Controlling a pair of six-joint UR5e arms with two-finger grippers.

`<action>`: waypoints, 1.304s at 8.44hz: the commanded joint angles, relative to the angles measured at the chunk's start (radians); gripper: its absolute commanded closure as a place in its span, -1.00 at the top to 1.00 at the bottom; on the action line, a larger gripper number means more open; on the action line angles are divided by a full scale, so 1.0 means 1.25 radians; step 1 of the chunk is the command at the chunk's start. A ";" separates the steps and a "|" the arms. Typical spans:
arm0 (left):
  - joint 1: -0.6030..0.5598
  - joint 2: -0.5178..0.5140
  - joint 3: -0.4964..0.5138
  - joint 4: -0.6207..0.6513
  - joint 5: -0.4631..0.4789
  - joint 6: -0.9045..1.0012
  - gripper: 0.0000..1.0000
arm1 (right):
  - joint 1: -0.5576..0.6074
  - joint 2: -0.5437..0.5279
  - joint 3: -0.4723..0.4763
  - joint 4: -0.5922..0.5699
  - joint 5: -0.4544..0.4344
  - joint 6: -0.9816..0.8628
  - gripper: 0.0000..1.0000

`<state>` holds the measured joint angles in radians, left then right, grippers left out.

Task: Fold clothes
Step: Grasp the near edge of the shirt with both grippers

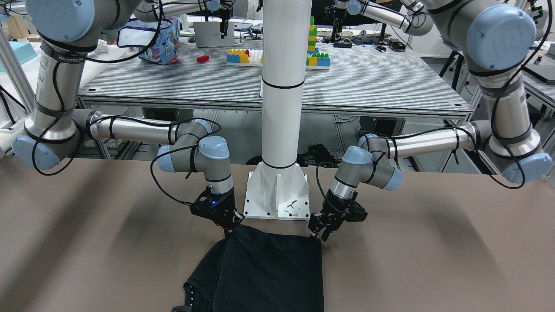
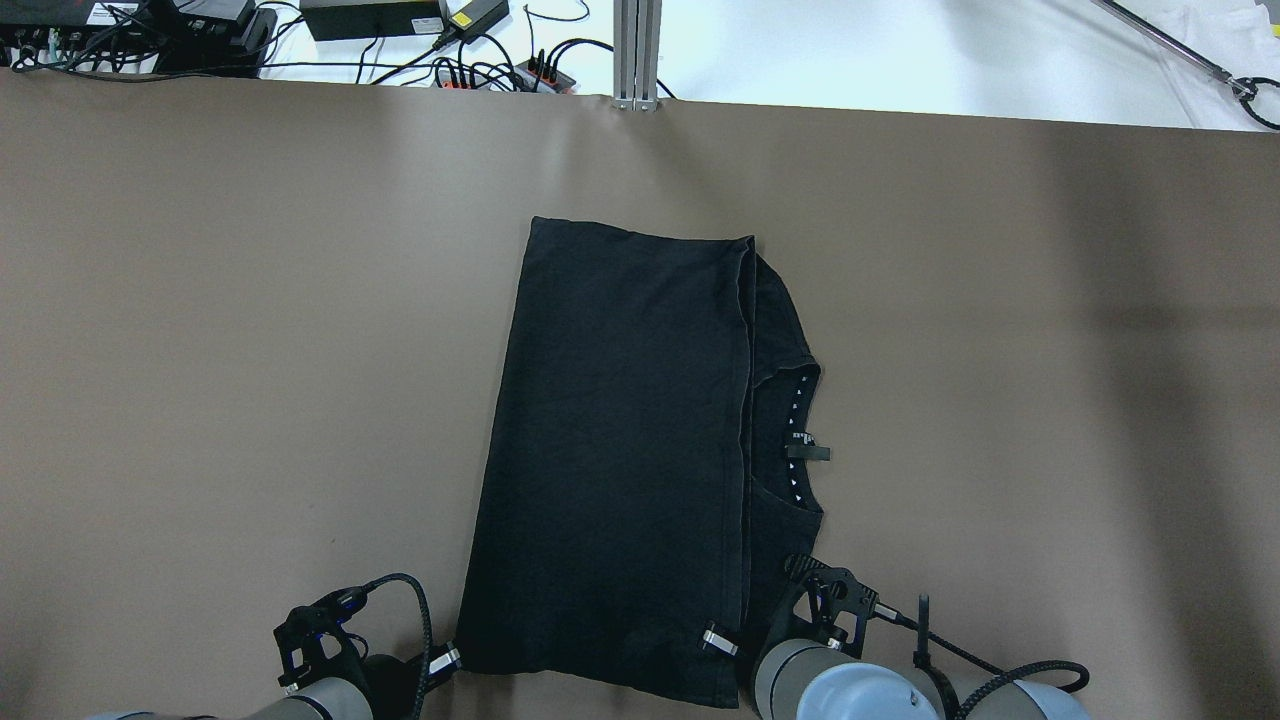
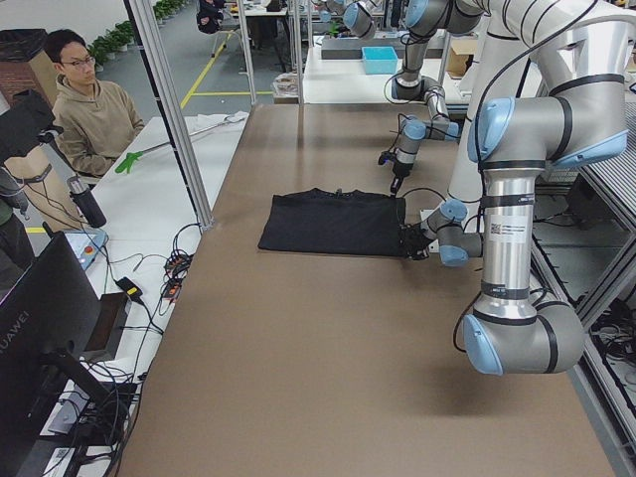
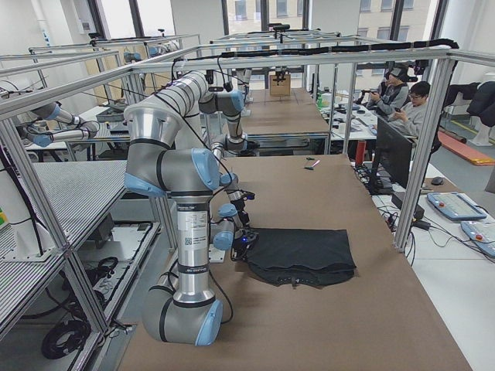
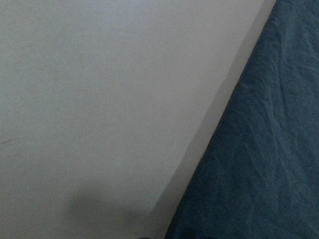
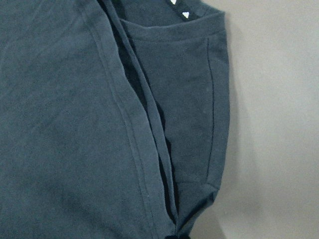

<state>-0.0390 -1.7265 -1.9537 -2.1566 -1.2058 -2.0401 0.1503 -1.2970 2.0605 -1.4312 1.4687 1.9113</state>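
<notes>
The clothes (image 2: pixel 610 450) are one black garment lying folded and flat in the table's middle, its collar (image 2: pixel 795 430) showing at the right edge. My right gripper (image 2: pixel 720 641) is at the garment's near right corner, shut on the hem. In the right wrist view the clothes (image 6: pixel 99 124) pucker toward the bottom edge. My left gripper (image 2: pixel 446 659) stands open just outside the near left corner, touching the table beside it. In the front-facing view the left gripper (image 1: pixel 320 232) and right gripper (image 1: pixel 229 226) flank the clothes (image 1: pixel 269 273). The left wrist view shows only the clothes' flat edge (image 5: pixel 259 159) and bare table.
The white pillar's base (image 1: pixel 277 195) stands between the two grippers, just behind the garment. Cables and power supplies (image 2: pixel 420 20) lie beyond the table's far edge. A person (image 3: pixel 94 114) sits past the table's far side. Brown tabletop (image 2: pixel 200 350) spreads to both sides.
</notes>
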 commanded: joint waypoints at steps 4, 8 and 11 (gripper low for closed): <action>0.001 0.003 0.002 0.000 0.000 -0.023 -0.97 | 0.000 -0.001 0.003 0.001 0.002 0.000 -1.00; -0.006 0.096 -0.196 0.000 -0.059 -0.022 -1.00 | 0.013 -0.012 0.034 0.021 0.008 -0.002 -1.00; -0.233 -0.002 -0.160 0.004 -0.241 -0.011 -1.00 | 0.179 0.004 0.087 0.021 0.101 -0.067 -1.00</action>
<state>-0.1217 -1.6433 -2.1937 -2.1553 -1.3292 -2.0621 0.2236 -1.3179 2.1494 -1.4027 1.5066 1.8733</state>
